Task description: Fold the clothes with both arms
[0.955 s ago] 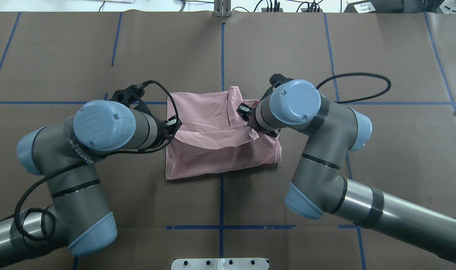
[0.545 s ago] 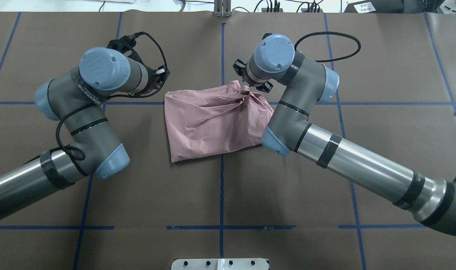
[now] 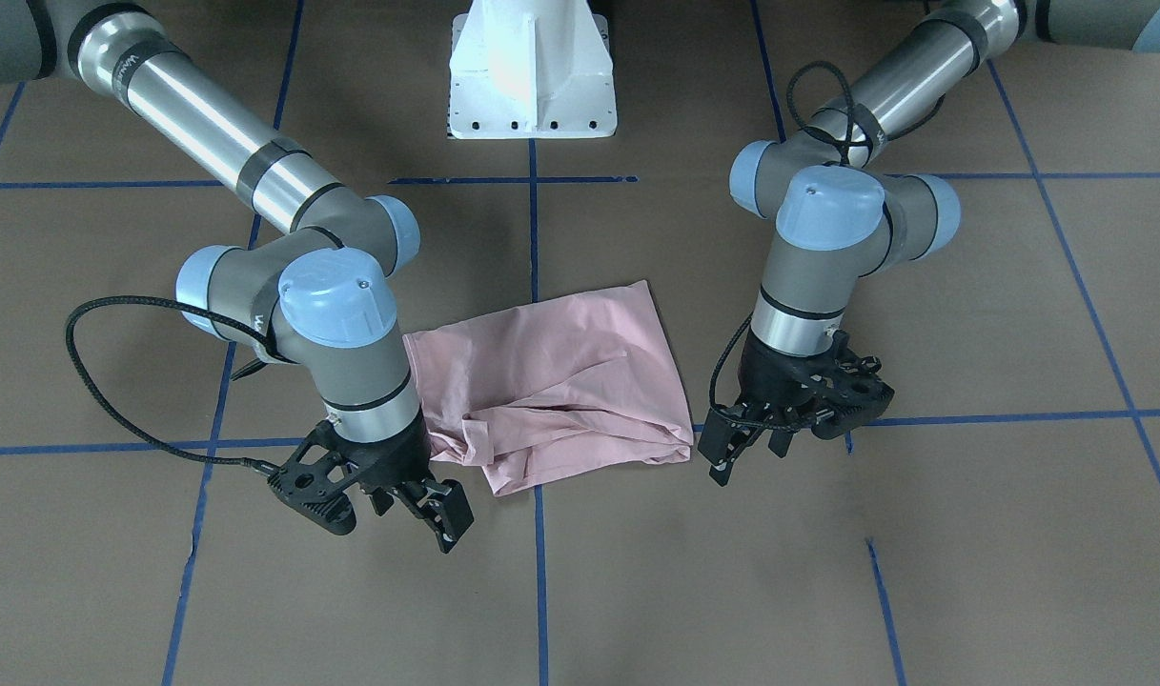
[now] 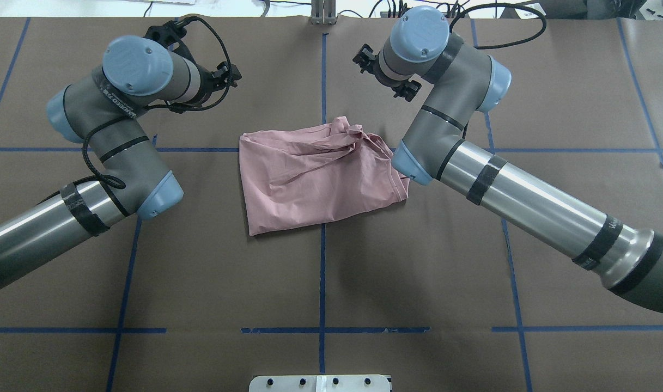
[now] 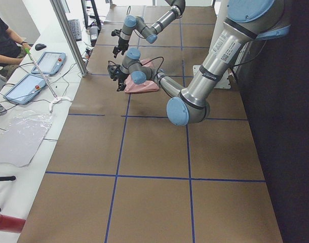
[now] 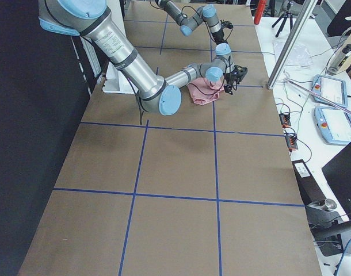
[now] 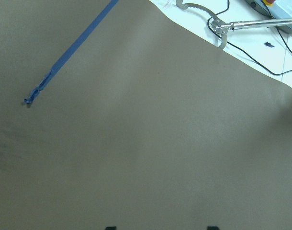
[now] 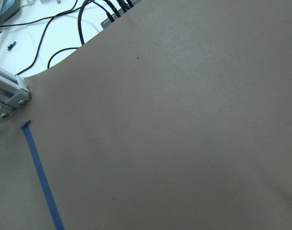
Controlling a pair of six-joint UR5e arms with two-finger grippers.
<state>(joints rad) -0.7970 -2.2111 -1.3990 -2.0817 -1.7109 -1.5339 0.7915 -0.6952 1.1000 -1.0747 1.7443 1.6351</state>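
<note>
The clothes are one pale pink T-shirt [image 4: 320, 174], lying folded into a rough rectangle on the brown table, with a bunched ridge along its far right edge [image 3: 551, 381]. No print shows. Both arms hover past the shirt's far edge without touching it. My left gripper [image 4: 225, 75] is beyond the far left corner and open [image 3: 746, 448]; its wrist view shows two widely spaced fingertips over bare table. Beyond the far right corner my right gripper [image 4: 384, 76] hangs open and empty [image 3: 427, 505].
Blue tape lines [image 4: 322, 272] grid the brown table cover. The white pedestal base [image 3: 532, 76] sits at the robot's side. Cables and an aluminium post [image 4: 323, 11] line the far edge. A side bench holds tablets [image 5: 48, 63], with a person's arm [image 5: 7, 43] near them.
Both arms swung away from me over the shirt and past its far edge. The right gripper let go of the bunched far-right corner it held a few seconds ago. The shirt lies still.
</note>
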